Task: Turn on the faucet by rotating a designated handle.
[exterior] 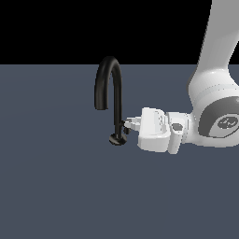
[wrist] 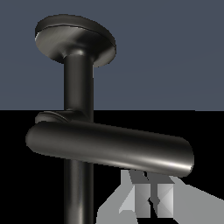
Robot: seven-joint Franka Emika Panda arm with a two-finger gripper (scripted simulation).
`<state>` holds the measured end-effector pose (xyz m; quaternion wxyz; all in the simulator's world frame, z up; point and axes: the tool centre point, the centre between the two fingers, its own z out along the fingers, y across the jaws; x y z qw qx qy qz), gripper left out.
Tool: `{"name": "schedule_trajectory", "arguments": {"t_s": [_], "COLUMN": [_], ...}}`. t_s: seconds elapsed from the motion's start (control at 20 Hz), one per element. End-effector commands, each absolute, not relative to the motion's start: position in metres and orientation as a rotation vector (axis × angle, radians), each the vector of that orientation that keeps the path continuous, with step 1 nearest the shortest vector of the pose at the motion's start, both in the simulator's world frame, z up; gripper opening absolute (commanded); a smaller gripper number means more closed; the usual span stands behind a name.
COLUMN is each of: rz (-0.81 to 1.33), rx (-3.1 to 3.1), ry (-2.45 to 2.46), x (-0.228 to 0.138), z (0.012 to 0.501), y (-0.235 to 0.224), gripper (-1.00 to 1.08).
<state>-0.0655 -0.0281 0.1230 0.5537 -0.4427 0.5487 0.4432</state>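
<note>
Standing position: glossy black gooseneck faucet (exterior: 112, 93) upright on the grey bench (exterior: 56, 186).
Handle: short black lever bar (wrist: 109, 148), low on the stem.
Jaws: white gripper (exterior: 129, 124) level with the lever, fingertips just beside it; opening and contact cannot be told.

The flat, matte slate-blue counter (exterior: 56, 186) fills the lower part of the exterior view and ends in a straight horizontal edge. Above it lies a uniform black backdrop (exterior: 46, 28) (no walls, windows or furniture are rendered). Lighting is even, without distinct shadows.
</note>
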Motion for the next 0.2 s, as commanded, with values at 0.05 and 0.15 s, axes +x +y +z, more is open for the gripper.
{"name": "schedule_trajectory", "arguments": {"t_s": [0.05,0.15], "rz": [1.070,1.072], "rx": [-1.031,-1.030], "ry": [1.323,1.325], "x": [-0.082,-0.084], "z": [0.091,0.085], "y": [-0.025,-0.024], "gripper": [-1.00,-1.00]}}
